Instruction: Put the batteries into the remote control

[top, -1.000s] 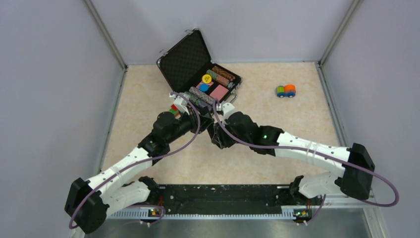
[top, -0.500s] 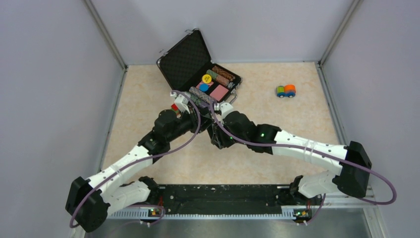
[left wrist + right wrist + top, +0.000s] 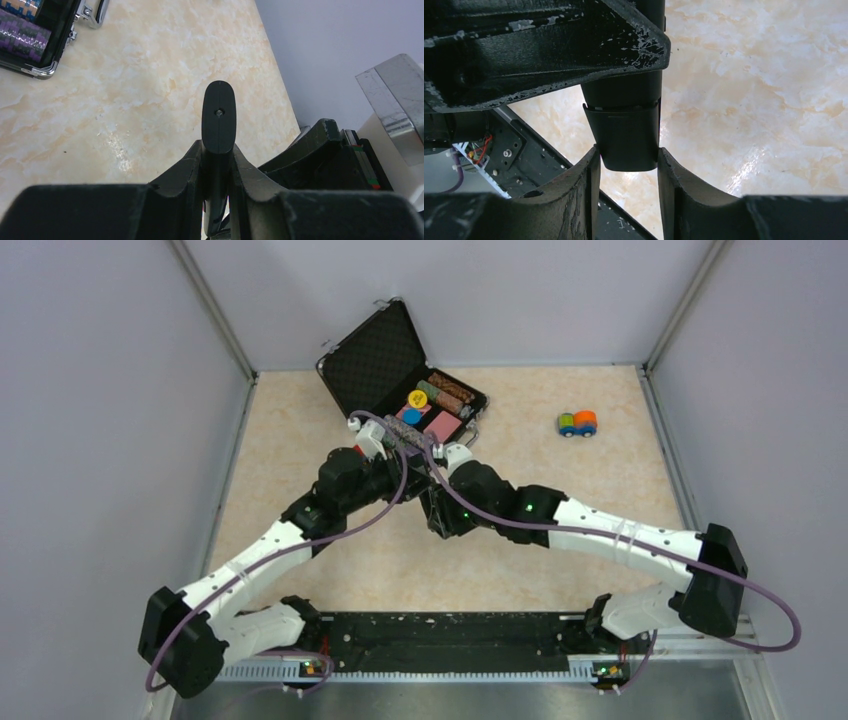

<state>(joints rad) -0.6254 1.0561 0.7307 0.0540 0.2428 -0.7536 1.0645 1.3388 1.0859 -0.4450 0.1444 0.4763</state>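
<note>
Left tool [image 3: 217, 148] pinches the remote control [image 3: 218, 117] edge-on above the middle of the counter [image 3: 125, 90], with the poker chip case [image 3: 375, 360] at its 12 o'clock. Right tool [image 3: 626, 151] is pressed onto the remote's other end. You can see no batteries. If you pull unevenly, the remote could twist free and drop.

Right gripper [image 3: 627, 161] pinches the lower end of the remote control [image 3: 626, 135], one finger [image 3: 586, 192] on each side edge, both touching. A seam crosses the remote just above the fingertips. The scuffed black left gripper [image 3: 624, 45] covers the remote's upper part. Marbled beige table [image 3: 764, 100] behind. Black base rail [image 3: 529, 155] with wires at lower left.
</note>
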